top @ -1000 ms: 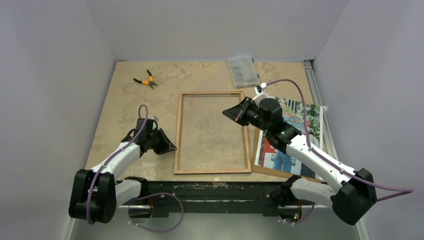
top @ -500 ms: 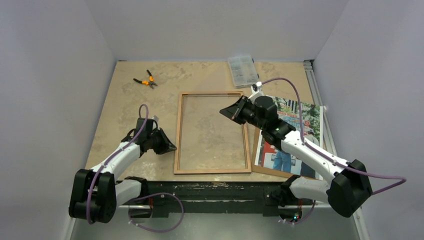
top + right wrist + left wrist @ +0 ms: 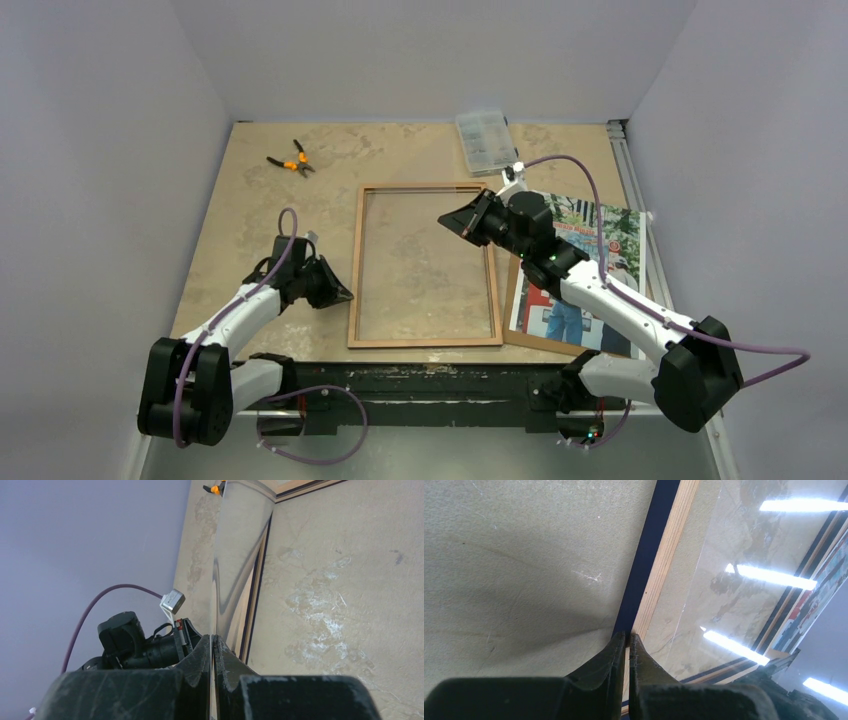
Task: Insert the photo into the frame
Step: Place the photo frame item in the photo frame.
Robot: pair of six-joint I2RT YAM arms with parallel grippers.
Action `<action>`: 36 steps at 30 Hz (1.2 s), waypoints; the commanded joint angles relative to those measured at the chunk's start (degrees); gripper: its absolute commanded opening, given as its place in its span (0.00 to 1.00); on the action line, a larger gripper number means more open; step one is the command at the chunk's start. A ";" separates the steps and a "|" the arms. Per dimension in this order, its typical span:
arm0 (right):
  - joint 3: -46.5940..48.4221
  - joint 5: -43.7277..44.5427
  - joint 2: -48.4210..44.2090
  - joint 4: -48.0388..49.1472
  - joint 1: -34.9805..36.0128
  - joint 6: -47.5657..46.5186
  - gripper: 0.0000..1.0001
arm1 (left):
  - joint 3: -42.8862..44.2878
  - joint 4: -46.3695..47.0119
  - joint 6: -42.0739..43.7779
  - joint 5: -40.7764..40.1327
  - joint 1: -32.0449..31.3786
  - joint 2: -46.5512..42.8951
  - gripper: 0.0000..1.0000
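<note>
Wood-brown frame [image 3: 425,341]: lies on the table [image 3: 250,200] between the two arms with its light face up; the left wrist view shows dark blue along its outer edge.
Photo [image 3: 610,240]: picture side up on a brown board [image 3: 560,343], just right of the frame and partly under the right arm.
Left arm: low and bent, with the forearm angled toward the frame's left rail.
Left gripper [image 3: 343,296]: fingers drawn together, tips at the outer edge of the left rail, near its lower half.
Right arm: stretched diagonally from its base, across the photo, with the wrist above the frame's far right corner.
Right gripper [image 3: 447,219]: fingers pressed together over the pane. In the wrist view a glossy clear edge runs on from the tips, but a pinch cannot be told.
Far table: orange-handled pliers [image 3: 290,160] and a clear box [image 3: 485,140].
</note>
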 commanded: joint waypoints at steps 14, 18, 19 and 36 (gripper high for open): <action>5.07 -1.87 1.30 4.55 0.31 -2.72 0.00 | -0.03 -1.52 2.44 -3.37 0.35 0.97 0.02; 5.30 -2.09 0.87 3.36 0.37 -3.24 0.00 | -0.03 -1.52 2.46 -3.37 0.35 0.98 0.02; 5.31 -2.07 0.67 3.05 0.37 -3.45 0.00 | 0.00 -1.52 2.48 -3.38 0.34 0.95 0.02; 4.46 -1.43 1.86 1.68 0.37 -4.70 0.00 | 0.01 -1.43 2.80 -3.23 0.34 1.01 0.01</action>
